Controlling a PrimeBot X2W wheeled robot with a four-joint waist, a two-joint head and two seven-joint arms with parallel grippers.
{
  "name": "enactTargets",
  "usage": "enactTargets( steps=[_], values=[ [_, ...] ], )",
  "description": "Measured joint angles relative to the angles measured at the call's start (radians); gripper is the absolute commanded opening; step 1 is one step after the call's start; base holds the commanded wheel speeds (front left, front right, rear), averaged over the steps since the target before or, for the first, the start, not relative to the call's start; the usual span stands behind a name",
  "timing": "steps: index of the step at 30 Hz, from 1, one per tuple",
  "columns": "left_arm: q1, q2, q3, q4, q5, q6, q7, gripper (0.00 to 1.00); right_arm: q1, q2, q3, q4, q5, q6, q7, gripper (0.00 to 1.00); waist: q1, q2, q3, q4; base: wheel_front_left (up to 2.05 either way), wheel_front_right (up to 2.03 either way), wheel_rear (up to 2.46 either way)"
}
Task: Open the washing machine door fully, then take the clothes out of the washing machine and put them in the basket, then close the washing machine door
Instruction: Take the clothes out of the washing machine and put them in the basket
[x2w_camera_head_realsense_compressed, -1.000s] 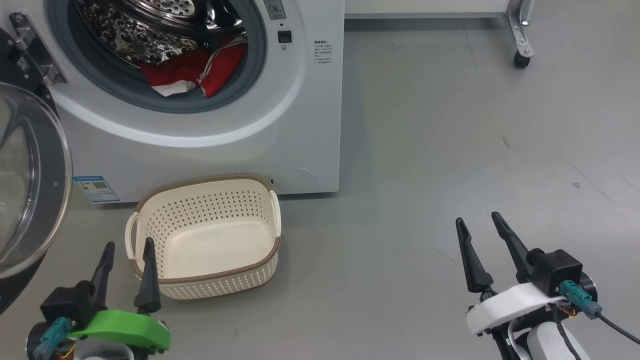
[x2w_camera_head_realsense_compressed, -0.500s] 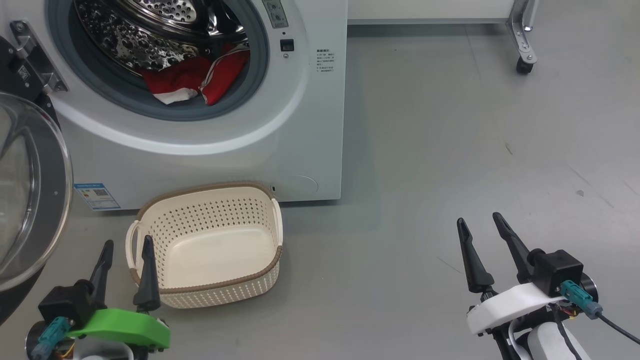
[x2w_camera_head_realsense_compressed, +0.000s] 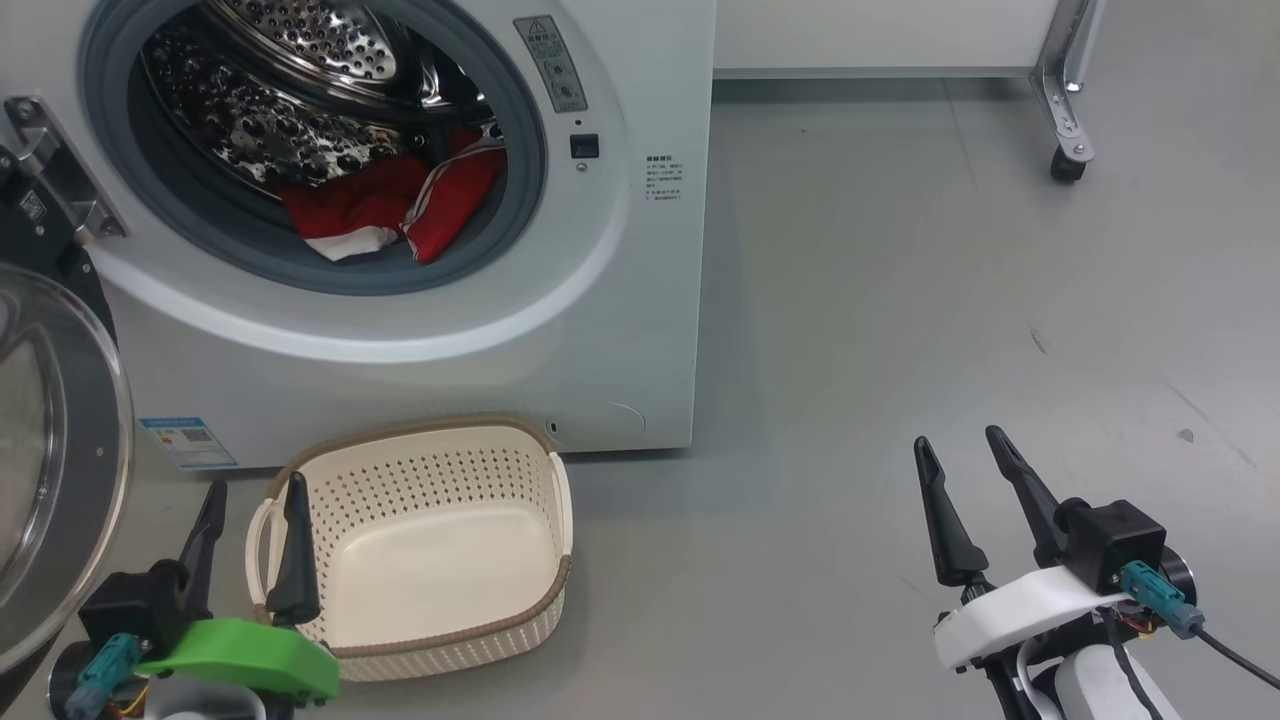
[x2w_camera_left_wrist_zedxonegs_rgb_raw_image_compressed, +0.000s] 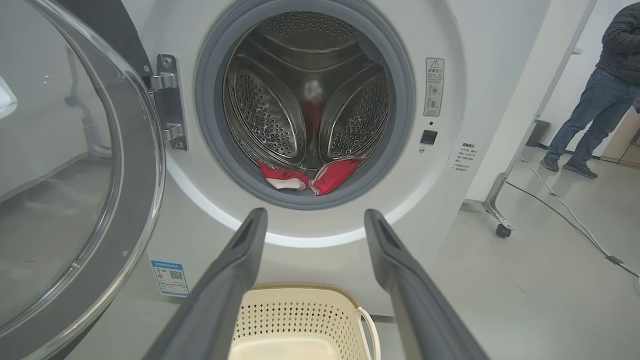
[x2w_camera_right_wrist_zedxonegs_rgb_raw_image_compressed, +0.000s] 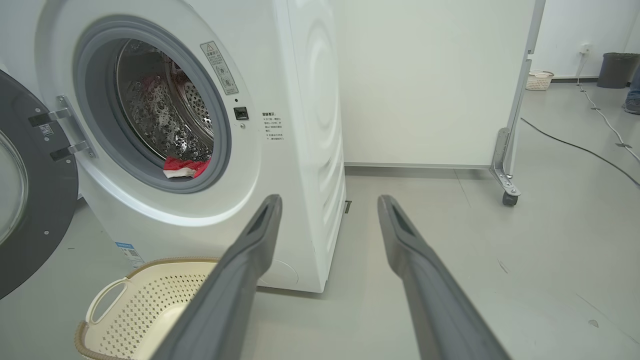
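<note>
View shifted; clothes (x2w_camera_head_realsense_compressed: 385, 205), perhaps two, inside washing machine (x2w_camera_head_realsense_compressed: 600, 340).

A smooth grey floor (x2w_camera_head_realsense_compressed: 900, 300) spreads out, marked by a short dark scuff (x2w_camera_head_realsense_compressed: 1038, 342) and a small dark spot (x2w_camera_head_realsense_compressed: 1185, 435). On it stands a white partition panel (x2w_camera_right_wrist_zedxonegs_rgb_raw_image_compressed: 425, 85), carried on a bright metal leg (x2w_camera_right_wrist_zedxonegs_rgb_raw_image_compressed: 502, 165) that ends in a black caster wheel (x2w_camera_right_wrist_zedxonegs_rgb_raw_image_compressed: 509, 199). Past the leg, a dark cable (x2w_camera_right_wrist_zedxonegs_rgb_raw_image_compressed: 575, 145) and a white cable (x2w_camera_right_wrist_zedxonegs_rgb_raw_image_compressed: 602, 117) trail over the floor toward the back wall. That wall bears a socket (x2w_camera_right_wrist_zedxonegs_rgb_raw_image_compressed: 583, 48); at its foot sit a distant pale basket (x2w_camera_right_wrist_zedxonegs_rgb_raw_image_compressed: 540, 79) and a dark grey bin (x2w_camera_right_wrist_zedxonegs_rgb_raw_image_compressed: 616, 70). A person (x2w_camera_left_wrist_zedxonegs_rgb_raw_image_compressed: 595, 100) in a dark padded jacket, blue jeans and dark shoes stands beyond the partition.
</note>
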Motion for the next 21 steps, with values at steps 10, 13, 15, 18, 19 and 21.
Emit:
enactTargets(
  steps=[10, 13, 15, 18, 19, 21],
  values=[
    [0.000, 0.007, -0.025, 0.003, 0.013, 0.000, 0.000, 1.00, 0.000, 0.000, 0.001, 0.003, -0.002, 0.007, 0.000, 1.00, 0.0000, 0.0000, -0.004, 0.001, 1.30, -1.30, 0.00],
    [0.001, 0.005, -0.029, 0.004, 0.005, 0.000, 0.000, 1.00, 0.000, 0.000, 0.002, 0.005, -0.002, 0.007, 0.000, 1.00, 0.0000, 0.0000, -0.004, 0.001, 1.02, -1.02, 0.00],
    [0.001, 0.005, -0.029, 0.004, 0.004, 0.000, 0.000, 1.00, 0.000, 0.000, 0.002, 0.006, -0.002, 0.007, 0.000, 1.00, 0.0000, 0.0000, -0.004, 0.001, 0.93, -0.93, 0.00],
    [0.001, 0.005, -0.029, 0.007, 0.003, 0.000, 0.000, 1.00, 0.000, 0.001, 0.004, 0.010, -0.007, 0.009, 0.000, 1.00, 0.0000, 0.0000, -0.005, 0.002, 0.83, -0.83, 0.00],
    [0.001, 0.005, -0.030, 0.007, 0.003, 0.000, 0.000, 1.00, 0.000, 0.001, 0.006, 0.012, -0.008, 0.009, 0.000, 1.00, 0.0000, 0.0000, -0.006, 0.002, 0.78, -0.78, 0.00],
    [0.001, 0.005, -0.030, 0.007, 0.003, 0.000, 0.000, 1.00, 0.000, 0.001, 0.007, 0.012, -0.008, 0.009, 0.000, 1.00, 0.0000, 0.0000, -0.006, 0.001, 0.68, -0.68, 0.00]
  ],
)
